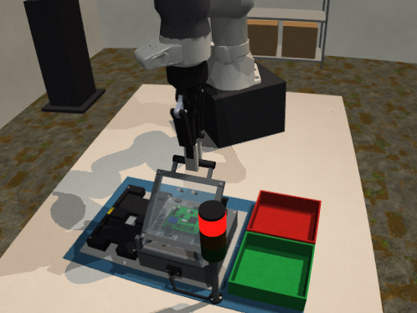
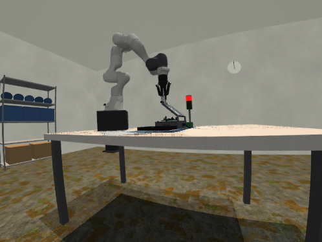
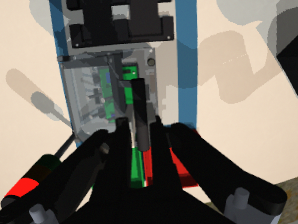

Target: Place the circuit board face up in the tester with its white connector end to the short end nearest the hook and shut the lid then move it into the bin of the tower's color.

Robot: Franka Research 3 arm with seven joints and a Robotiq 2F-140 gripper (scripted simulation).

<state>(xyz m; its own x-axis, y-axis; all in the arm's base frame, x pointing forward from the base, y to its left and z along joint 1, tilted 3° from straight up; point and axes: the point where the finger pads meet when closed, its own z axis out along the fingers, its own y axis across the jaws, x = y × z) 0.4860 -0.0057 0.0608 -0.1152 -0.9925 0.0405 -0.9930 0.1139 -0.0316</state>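
Looks like a small test lab or workshop. Bare grey walls, a wall clock (image 2: 234, 67), mottled brown floor (image 2: 181, 181). One long counter (image 2: 226, 137) on dark legs, carrying an arm (image 2: 118, 76) on a black pedestal (image 1: 268, 110). Metal shelves (image 2: 3, 123) with blue bins and cardboard boxes. Tall black cabinet (image 1: 63, 54) in one corner.

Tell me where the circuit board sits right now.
In the top view, the circuit board lies in the tester under the raised clear lid, between the black tray and the signal tower.
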